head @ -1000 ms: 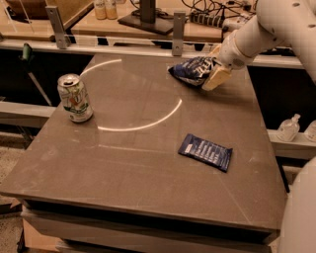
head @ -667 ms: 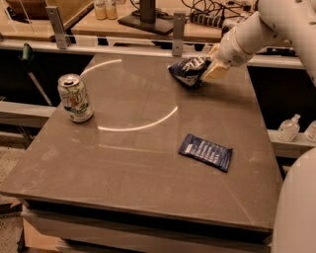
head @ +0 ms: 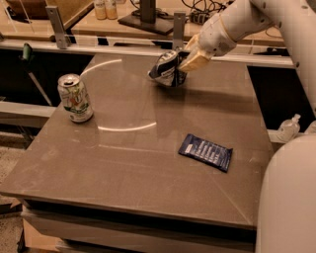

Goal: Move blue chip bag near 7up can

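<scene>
Grey-brown tabletop (head: 148, 163), lab clutter behind. Tool (head: 186, 60) sits at the far side, pinching the blue chip bag (head: 167, 70) by its right edge; the bag hangs just left of the tool, touching or barely off the surface, can't tell. Looks like the carry step. 7up can (head: 75, 98) stands upright well apart at left, so the next move calls for travel left and a set-down beside it without tipping it.

Lab w/ cables (head: 205, 7), bottles (head: 105, 9) on rear bench (head: 79, 22), tool (head: 181, 62) over table (head: 148, 168)
</scene>
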`<action>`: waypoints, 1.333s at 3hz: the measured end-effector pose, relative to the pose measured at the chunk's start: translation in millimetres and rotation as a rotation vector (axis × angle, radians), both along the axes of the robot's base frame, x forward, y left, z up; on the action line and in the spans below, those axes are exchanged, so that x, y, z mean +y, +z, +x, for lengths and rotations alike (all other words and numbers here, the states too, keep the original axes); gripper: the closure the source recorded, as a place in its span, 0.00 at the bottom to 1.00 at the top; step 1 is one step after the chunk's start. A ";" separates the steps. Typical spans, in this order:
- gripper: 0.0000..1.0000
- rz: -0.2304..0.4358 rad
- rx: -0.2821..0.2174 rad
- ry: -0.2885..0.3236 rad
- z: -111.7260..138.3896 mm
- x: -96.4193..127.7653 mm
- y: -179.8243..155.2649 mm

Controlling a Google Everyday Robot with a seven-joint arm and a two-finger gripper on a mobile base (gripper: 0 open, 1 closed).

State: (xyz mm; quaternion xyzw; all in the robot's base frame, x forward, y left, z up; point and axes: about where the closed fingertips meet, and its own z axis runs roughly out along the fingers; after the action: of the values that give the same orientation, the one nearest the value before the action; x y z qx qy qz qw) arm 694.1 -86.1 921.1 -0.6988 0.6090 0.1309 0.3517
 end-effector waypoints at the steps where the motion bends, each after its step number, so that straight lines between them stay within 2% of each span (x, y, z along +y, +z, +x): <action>1: 1.00 0.080 0.048 0.129 -19.1 36.2 10.7; 2: 1.00 0.137 0.075 0.241 -33.9 67.7 19.1; 3: 1.00 0.167 0.092 0.329 -50.1 91.0 25.6; 4: 0.98 0.176 0.155 0.385 -69.0 106.6 22.0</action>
State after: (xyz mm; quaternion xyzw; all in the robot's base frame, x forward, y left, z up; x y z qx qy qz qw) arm 625.1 20.5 943.1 -0.7567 0.4757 0.3017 0.3319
